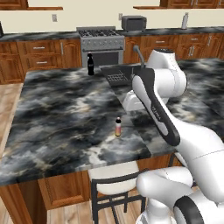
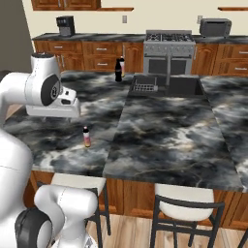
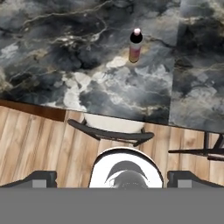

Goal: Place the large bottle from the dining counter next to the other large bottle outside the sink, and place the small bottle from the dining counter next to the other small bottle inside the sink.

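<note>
The small bottle, pale pink with an orange base and a dark neck, stands upright near the front of the dining counter. My gripper hangs above the counter's front edge, open and empty, with its fingertips wide apart. At the counter's far side the tall black large bottle stands just left of the sink. The pink large bottle stands right beside it. The other small bottle is hidden inside the sink.
A faucet rises behind the sink. White-cushioned stools are tucked under the counter's front edge. A stove and wood cabinets line the back wall.
</note>
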